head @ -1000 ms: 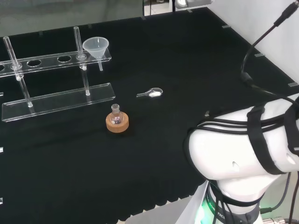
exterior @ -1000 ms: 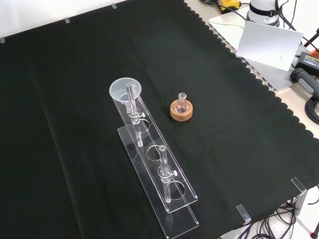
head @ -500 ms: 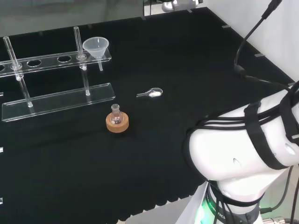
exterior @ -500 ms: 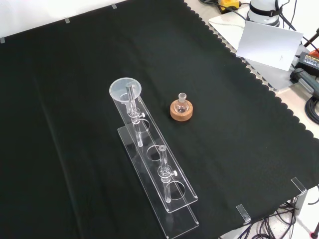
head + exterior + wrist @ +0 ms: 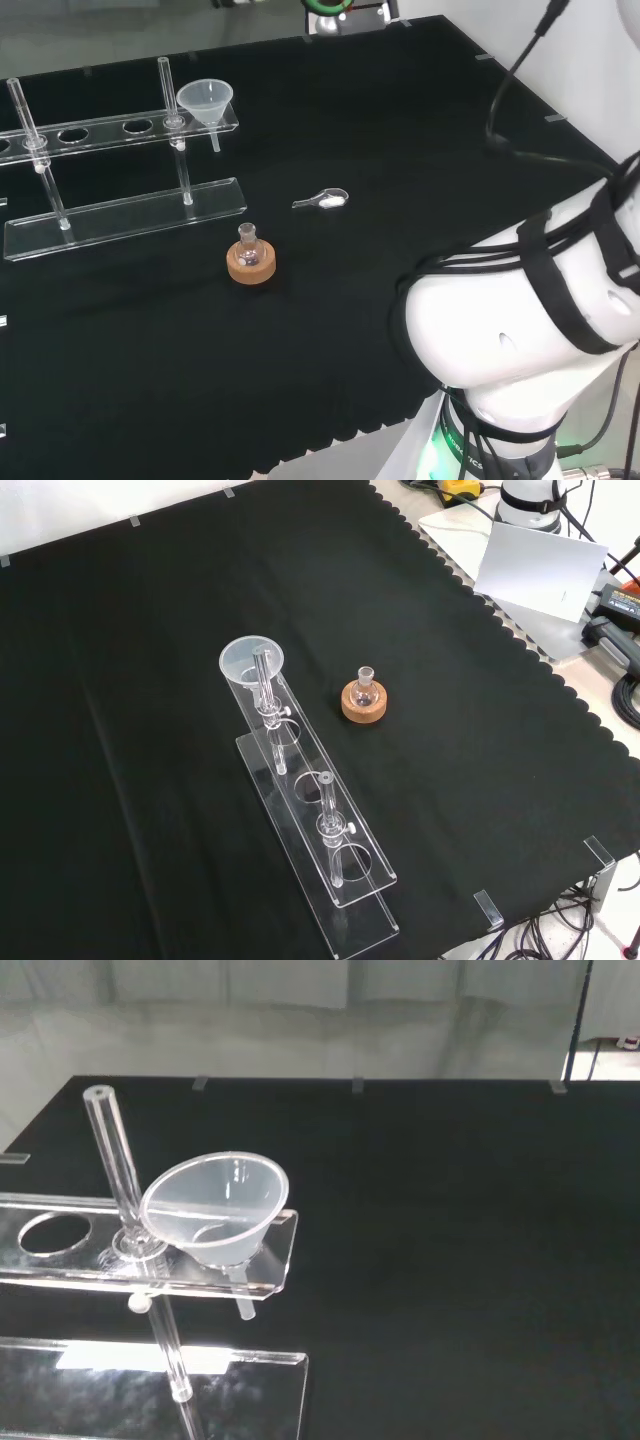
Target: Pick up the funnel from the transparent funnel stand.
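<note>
A clear plastic funnel [image 5: 205,103] sits in the end hole of the transparent funnel stand [image 5: 120,215], at the back left of the cloth in the head view. Its spout hangs down through the upper shelf. In the front view the funnel [image 5: 252,661] is at the far end of the stand [image 5: 362,932]. The wrist view looks at the funnel [image 5: 215,1208] from close by, tilted in the stand's shelf [image 5: 60,1272] next to an upright clear post [image 5: 118,1165]. Nothing touches the funnel.
A small round flask on a cork ring [image 5: 250,262] stands in front of the stand in the head view, to its right in the front view [image 5: 364,698]. A small clear spoon [image 5: 325,200] lies on the cloth. The arm's white link [image 5: 520,310] bulks at the head view's right.
In the head view the arm's white link and its black cable have shifted slightly up and to the left. The funnel, stand and flask have not moved.
</note>
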Action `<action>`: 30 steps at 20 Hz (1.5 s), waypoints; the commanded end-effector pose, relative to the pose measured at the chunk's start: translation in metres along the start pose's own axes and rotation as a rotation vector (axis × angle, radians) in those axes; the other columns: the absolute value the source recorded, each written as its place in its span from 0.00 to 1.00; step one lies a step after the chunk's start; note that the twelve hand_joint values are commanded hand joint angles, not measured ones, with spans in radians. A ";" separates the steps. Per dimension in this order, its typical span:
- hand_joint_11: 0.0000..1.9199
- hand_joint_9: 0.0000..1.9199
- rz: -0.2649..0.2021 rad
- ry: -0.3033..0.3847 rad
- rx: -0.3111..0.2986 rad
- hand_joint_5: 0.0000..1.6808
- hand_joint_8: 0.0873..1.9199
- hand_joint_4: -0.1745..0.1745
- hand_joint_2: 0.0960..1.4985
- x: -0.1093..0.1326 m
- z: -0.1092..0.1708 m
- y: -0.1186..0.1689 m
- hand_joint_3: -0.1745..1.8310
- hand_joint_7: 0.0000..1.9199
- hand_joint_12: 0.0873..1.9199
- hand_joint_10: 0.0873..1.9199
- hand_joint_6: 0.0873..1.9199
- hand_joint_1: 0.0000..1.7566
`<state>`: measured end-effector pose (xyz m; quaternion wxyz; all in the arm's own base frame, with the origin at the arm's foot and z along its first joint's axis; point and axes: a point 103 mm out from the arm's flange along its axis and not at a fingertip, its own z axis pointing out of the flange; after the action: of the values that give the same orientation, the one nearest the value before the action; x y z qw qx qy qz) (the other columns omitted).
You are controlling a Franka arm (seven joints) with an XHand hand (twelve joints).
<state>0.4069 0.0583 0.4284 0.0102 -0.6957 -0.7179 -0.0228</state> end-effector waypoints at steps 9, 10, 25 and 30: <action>0.01 0.00 -0.005 0.011 0.064 0.00 0.00 0.59 0.39 0.048 0.056 0.068 0.14 0.00 0.00 0.00 0.00 0.12; 0.01 0.00 -0.005 0.013 0.070 0.00 0.00 0.59 0.39 0.050 0.058 0.071 0.14 0.00 0.00 0.00 0.00 0.12; 0.01 0.00 -0.050 0.028 0.152 0.00 0.00 0.57 0.40 0.094 0.113 0.094 0.14 0.00 0.00 0.00 0.00 0.13; 0.01 0.00 -0.054 0.023 0.165 0.00 0.00 0.57 0.39 0.105 0.127 0.104 0.13 0.00 0.00 0.00 0.00 0.12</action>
<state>0.4995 0.1569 0.3201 0.0740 -0.6753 -0.7334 0.0243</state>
